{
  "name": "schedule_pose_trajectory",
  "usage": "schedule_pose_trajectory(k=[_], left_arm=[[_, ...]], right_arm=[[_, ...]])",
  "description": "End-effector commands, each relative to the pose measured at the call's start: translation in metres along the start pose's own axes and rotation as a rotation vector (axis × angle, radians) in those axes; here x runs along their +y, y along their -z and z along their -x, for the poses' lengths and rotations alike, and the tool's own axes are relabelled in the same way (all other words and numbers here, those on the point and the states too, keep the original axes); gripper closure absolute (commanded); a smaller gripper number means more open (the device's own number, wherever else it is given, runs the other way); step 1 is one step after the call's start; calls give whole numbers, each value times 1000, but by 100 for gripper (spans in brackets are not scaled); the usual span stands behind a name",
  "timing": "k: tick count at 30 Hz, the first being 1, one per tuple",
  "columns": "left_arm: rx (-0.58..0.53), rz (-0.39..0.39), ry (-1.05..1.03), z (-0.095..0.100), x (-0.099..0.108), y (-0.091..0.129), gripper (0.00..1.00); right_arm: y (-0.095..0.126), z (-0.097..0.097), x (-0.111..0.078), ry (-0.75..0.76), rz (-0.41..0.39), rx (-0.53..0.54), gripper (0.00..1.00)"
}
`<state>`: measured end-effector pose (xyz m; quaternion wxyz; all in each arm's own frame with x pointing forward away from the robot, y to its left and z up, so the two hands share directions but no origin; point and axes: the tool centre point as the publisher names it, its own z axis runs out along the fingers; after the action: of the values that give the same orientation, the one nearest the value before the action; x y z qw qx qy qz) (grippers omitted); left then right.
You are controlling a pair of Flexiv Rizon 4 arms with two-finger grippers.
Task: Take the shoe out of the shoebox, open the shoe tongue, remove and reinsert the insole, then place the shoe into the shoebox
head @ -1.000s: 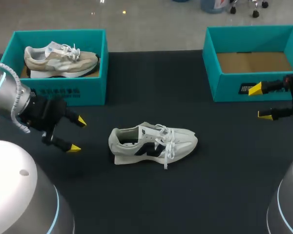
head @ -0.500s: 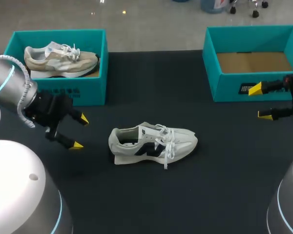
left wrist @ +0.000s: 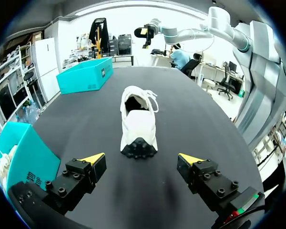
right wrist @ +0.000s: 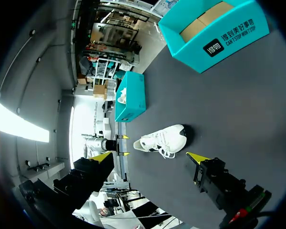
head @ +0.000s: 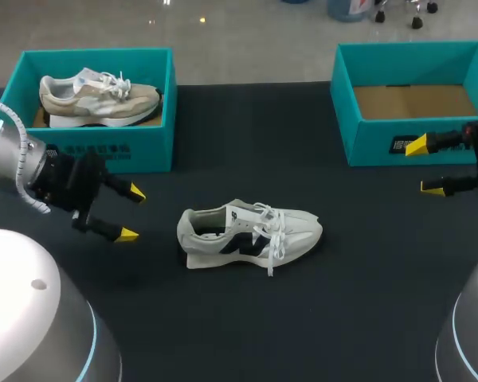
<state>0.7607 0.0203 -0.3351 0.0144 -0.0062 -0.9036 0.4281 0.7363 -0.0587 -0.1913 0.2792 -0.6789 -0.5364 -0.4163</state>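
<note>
A white shoe (head: 249,234) with a dark side mark and loose laces lies on its sole in the middle of the black table, toe to the right. My left gripper (head: 132,212) is open just left of its heel; in the left wrist view the shoe (left wrist: 138,121) lies heel-first ahead of the open left gripper (left wrist: 141,158). My right gripper (head: 424,166) stands open at the far right, in front of the empty teal shoebox (head: 413,137). In the right wrist view the shoe (right wrist: 163,140) is far ahead of the right gripper (right wrist: 150,156), the shoebox (right wrist: 215,32) off to the side.
A second teal box (head: 95,148) at the back left holds a beige shoe (head: 98,97). That box (left wrist: 19,160) stands close beside my left gripper's finger. The black table (head: 303,318) stretches bare in front of the white shoe.
My left arm shifted slightly, first up and toward the left box, then back down, its open gripper ending a little closer to the shoe's heel. The right arm and the shoe stayed still.
</note>
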Motion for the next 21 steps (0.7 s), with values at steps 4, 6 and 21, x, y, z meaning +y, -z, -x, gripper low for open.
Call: schedule_pose_trajectory(k=[4,6,21], left_arm=[[-17,-152,-4,7,14,-14,0],[-37,-175,-9,8,17,-17,0],[-72,-299,21,11,31,-34,0]], right_arm=[[0,0,-1,-1,1,-4,0],[0,0,-1,-1,1,-4,0],[0,0,-1,-1,1,-4,0]])
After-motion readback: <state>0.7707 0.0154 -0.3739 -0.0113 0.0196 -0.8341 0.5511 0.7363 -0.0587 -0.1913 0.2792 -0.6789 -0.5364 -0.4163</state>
